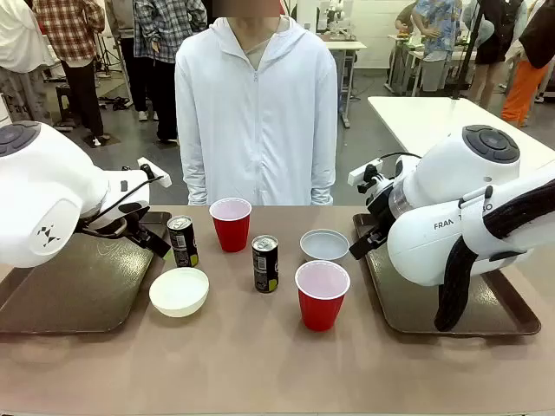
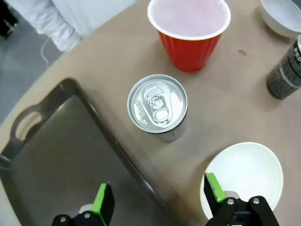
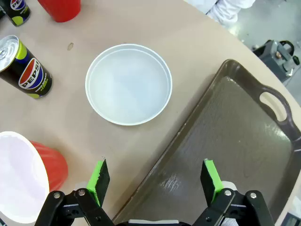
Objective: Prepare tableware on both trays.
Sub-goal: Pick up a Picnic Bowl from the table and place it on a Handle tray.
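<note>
- Left tray [image 1: 69, 295] lies at the left edge of the surface [image 1: 260, 364], and the right tray [image 1: 403, 308] lies at the right edge. Both are long-side on to the middle.
- All six pieces stand on the surface between the trays, apart from one another.
- Far red cup [image 1: 231, 224] is nearest the far edge, upright. Near red cup [image 1: 322, 295] is right of centre, closer to the near edge.
- Left can [image 1: 182, 240] stands upright just beside the left tray's inner rim. Middle can [image 1: 265, 263] is upright at centre.
- Cream-white bowl [image 1: 179, 291] is in front of the left can, near the left tray's rim.
- Grey-blue bowl [image 1: 324, 244] is just beside the right tray's inner rim.
- Left gripper [image 2: 159, 193] has its jaws apart and holds nothing. It hangs over the left tray's inner rim, one finger above the tray and the other above the cream-white bowl's edge.
- Right gripper [image 3: 155, 181] has its jaws apart and holds nothing. It hangs over the right tray's inner rim, with the grey-blue bowl ahead of it.
- Person [image 1: 256, 113] stands at the far edge; the hands are hidden.
</note>
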`<state>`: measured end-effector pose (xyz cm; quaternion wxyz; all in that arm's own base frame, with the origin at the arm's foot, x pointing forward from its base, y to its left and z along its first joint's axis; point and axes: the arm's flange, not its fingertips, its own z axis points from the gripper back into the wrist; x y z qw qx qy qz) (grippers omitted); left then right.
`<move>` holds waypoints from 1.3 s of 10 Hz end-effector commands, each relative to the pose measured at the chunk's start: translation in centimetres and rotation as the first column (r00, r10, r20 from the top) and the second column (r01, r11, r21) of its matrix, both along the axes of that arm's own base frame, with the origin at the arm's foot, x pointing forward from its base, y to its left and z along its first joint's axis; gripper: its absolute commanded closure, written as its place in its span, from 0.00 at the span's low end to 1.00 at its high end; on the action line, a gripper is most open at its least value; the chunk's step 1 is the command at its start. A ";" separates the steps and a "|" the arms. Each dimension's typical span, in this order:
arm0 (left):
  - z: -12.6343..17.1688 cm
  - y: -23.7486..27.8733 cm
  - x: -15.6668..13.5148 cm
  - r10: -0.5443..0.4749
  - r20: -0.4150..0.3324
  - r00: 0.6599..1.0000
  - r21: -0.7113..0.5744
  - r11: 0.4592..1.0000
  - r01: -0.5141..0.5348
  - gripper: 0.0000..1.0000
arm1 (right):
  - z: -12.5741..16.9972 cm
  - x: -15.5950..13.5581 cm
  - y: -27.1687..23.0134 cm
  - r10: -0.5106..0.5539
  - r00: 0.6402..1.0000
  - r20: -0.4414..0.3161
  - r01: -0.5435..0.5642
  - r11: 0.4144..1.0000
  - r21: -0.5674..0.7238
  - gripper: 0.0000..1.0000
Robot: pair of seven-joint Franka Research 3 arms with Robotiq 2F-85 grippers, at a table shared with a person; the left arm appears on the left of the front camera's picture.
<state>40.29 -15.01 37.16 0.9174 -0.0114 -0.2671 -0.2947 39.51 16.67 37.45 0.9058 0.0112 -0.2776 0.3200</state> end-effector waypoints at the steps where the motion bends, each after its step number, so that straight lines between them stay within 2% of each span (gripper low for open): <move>1: 0.0 0.0 0.0 0.000 0.000 1.000 0.000 1.000 0.000 0.00 | 0.0 0.0 0.0 0.000 1.000 0.000 0.000 1.000 0.000 0.00; 13: 0.0 0.0 0.0 0.000 0.000 1.000 0.000 1.000 0.000 0.00 | 0.0 0.0 0.0 0.000 1.000 0.000 0.000 1.000 0.000 0.00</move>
